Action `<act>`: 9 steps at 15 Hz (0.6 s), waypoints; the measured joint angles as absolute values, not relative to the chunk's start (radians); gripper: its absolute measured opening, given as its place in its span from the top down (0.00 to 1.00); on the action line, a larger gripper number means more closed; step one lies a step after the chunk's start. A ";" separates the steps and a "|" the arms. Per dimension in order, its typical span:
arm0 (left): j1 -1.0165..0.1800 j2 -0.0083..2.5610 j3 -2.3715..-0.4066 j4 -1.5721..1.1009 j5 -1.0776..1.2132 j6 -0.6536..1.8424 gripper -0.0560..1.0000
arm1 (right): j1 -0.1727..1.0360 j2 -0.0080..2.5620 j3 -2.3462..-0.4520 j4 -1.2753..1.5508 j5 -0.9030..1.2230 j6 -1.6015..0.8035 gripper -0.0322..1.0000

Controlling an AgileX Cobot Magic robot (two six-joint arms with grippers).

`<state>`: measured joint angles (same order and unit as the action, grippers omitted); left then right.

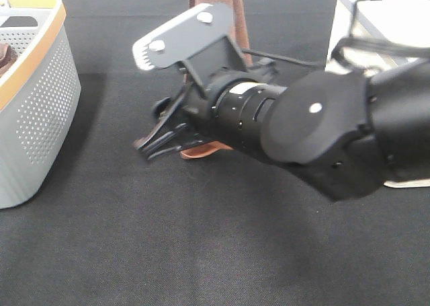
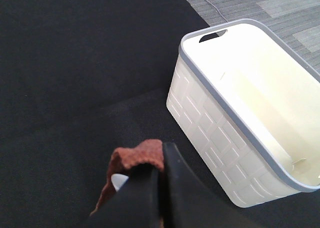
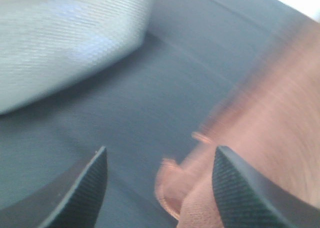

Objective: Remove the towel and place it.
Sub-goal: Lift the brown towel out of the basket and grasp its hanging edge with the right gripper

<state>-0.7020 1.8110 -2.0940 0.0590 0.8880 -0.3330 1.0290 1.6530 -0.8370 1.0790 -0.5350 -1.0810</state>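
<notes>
The reddish-brown towel [image 1: 216,10] hangs down over the black table, and its lower end [image 1: 201,151] reaches the cloth surface behind my right arm. In the left wrist view my left gripper [image 2: 159,160] is shut on the towel's top edge [image 2: 137,155]; this gripper is outside the exterior view. My right gripper [image 1: 158,141] is open and low over the table, beside the towel's lower end. The right wrist view is blurred: my right gripper [image 3: 161,153] has its fingers spread, and the towel's hem [image 3: 260,138] lies against the one on the right of that picture.
A grey perforated basket with an orange rim [image 1: 33,104] stands at the left edge, with a dark brown cloth [image 1: 5,57] inside. A white basket with a grey rim [image 2: 240,112] stands at the back right [image 1: 383,23]. A cable [image 1: 282,58] runs behind the right arm.
</notes>
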 joint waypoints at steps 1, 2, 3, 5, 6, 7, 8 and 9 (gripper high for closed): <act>-0.702 1.811 -2.094 0.059 0.888 -0.333 0.95 | 1.029 1.653 -0.839 0.986 -0.510 -1.042 0.40; -0.702 1.811 -2.094 0.059 0.888 -0.333 0.95 | 1.029 1.655 -0.839 0.891 -0.499 -0.993 0.40; -0.702 1.811 -2.094 0.059 0.888 -0.333 0.95 | 1.029 1.655 -0.839 0.891 -0.499 -0.993 0.40; -0.702 1.811 -2.094 0.059 0.888 -0.333 0.95 | 1.029 1.669 -0.839 0.719 -0.501 -0.873 0.40; -0.702 1.811 -2.094 0.059 0.888 -0.333 0.95 | 1.029 1.687 -0.839 0.635 -0.502 -0.811 0.40; -0.702 1.811 -2.094 0.059 0.888 -0.333 0.95 | 1.029 1.714 -0.839 0.532 -0.503 -0.730 0.40; -0.702 1.811 -2.094 0.059 0.888 -0.333 0.95 | 1.029 1.726 -0.839 0.480 -0.511 -0.676 0.40; -0.702 1.811 -2.094 0.059 0.889 -0.333 0.95 | 1.029 1.741 -0.839 0.458 -0.538 -0.626 0.40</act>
<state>-0.7020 1.8110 -2.0940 0.0590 0.8890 -0.3330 1.0290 1.7410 -0.8390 0.4580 -0.5380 -0.6260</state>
